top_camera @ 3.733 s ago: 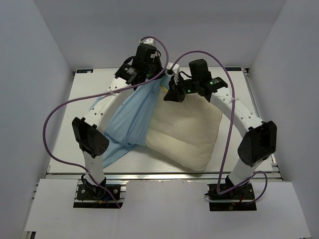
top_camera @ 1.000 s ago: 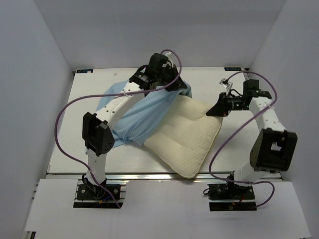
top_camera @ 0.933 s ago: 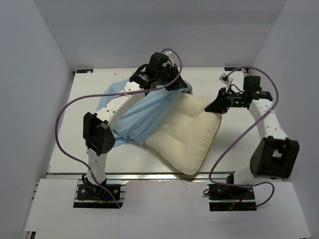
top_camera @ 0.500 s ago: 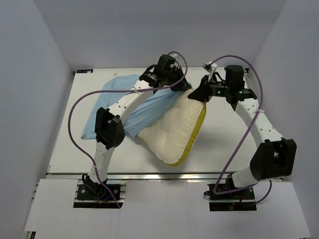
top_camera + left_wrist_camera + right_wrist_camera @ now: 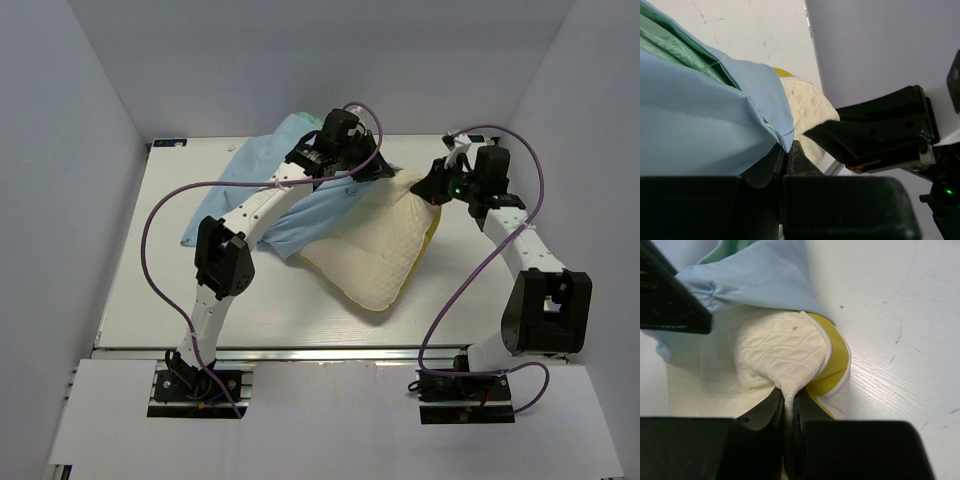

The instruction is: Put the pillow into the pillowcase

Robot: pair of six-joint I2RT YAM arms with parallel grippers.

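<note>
Status: early insertion, most of the work is left.

Grips: left hand (image 5: 786, 150) is clamped on the hem of the pillowcase (image 5: 300, 212), holding it up at the far middle of the tabletop (image 5: 140, 290). The right hand (image 5: 788, 395) is pinched tight on a fold of cover at the far corner of the pillow (image 5: 375, 255), with the yellow side band just beside the grip. The two hands are near each other, not touching.

Layout: pillow lies diagonal mid-tabletop. Its far corner looks lifted toward the hands and its near corner points at the near edge. The pillowcase trails from the left hand toward the far left, blue face up. Mint lining shows at the hem in the left wrist view.

Done: both grips are made and the hem is brought over the pillow's far-left end. The right wrist view shows blue cloth lying on the pillow right behind the pinched corner. Can't tell whether that end is actually inside the mouth or only covered by one layer.

Left: nearly the whole pillow is bare outside the pillowcase. My read: the mouth needs opening around the gripped corner. Then either the pillowcase gets drawn down the full length or the pillow gets pushed in. Risk: a single pinch on the hem may let the mouth collapse flat.
</note>
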